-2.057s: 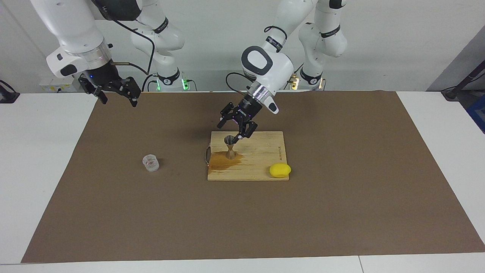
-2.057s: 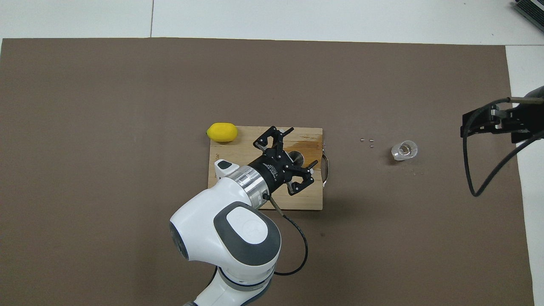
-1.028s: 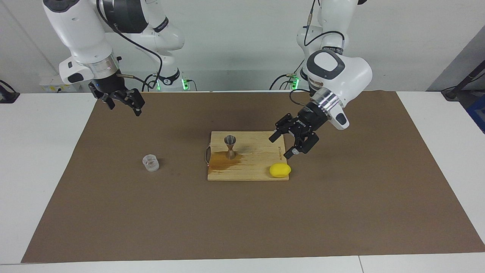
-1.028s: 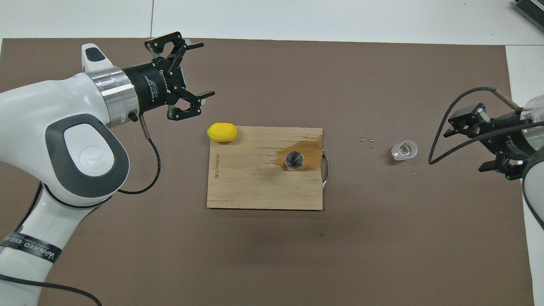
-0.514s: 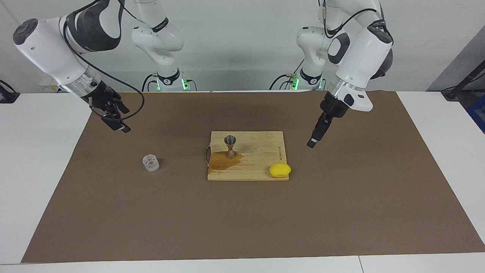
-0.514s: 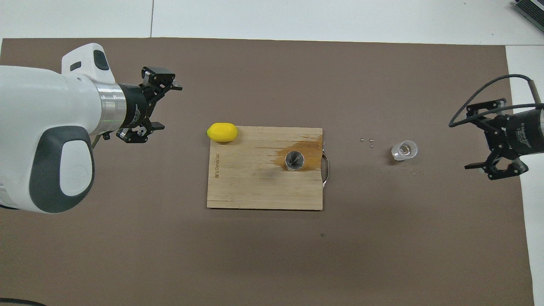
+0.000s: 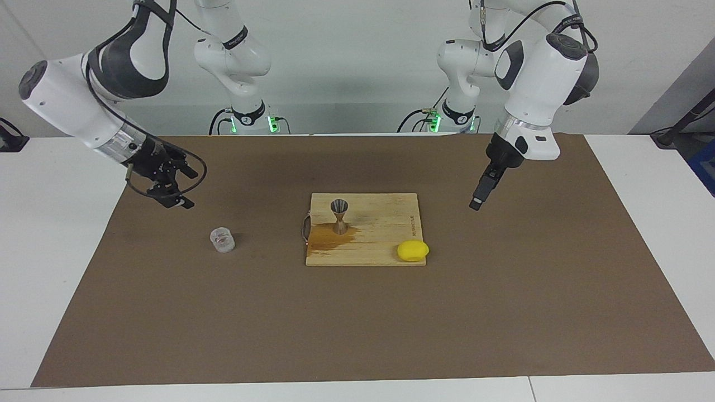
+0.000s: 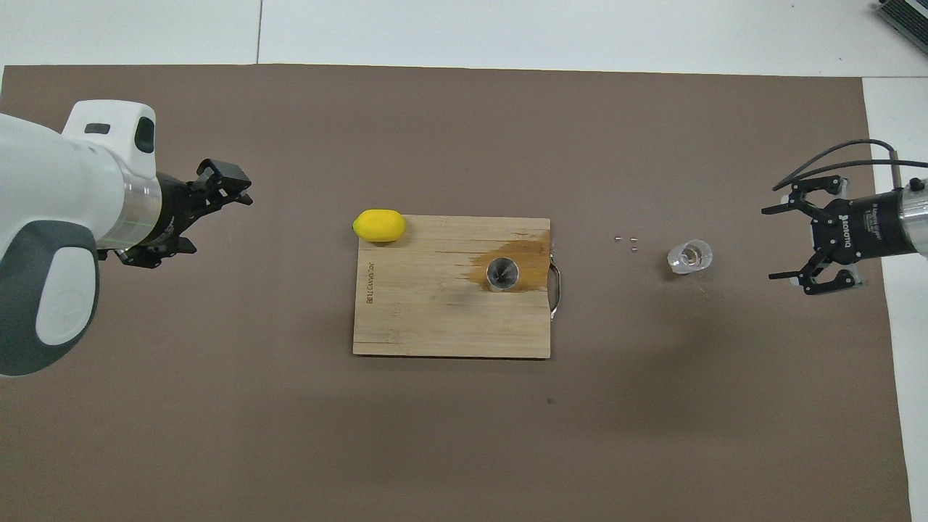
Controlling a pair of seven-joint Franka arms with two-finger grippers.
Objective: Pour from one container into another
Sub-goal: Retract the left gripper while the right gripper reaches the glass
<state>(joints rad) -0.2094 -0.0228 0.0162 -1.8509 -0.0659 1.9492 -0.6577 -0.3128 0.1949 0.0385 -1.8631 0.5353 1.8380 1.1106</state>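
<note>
So your glass cup (image 7: 222,239) sits alone on the mat toward the right arm's end, jigger (image 7: 339,215) upright on the stained board (image 7: 385,223). Right gripper (image 8: 786,237), fingers wide, hangs beside the cup; left gripper (image 7: 476,202) is empty, fingers spread, still moving clear of the board.

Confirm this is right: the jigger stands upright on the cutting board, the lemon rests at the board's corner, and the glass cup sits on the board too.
Not quite. The glass cup sits on the brown mat, off the cutting board, toward the right arm's end of the table; the facing view shows it. The jigger does stand upright on the board, and the lemon rests at its corner.
</note>
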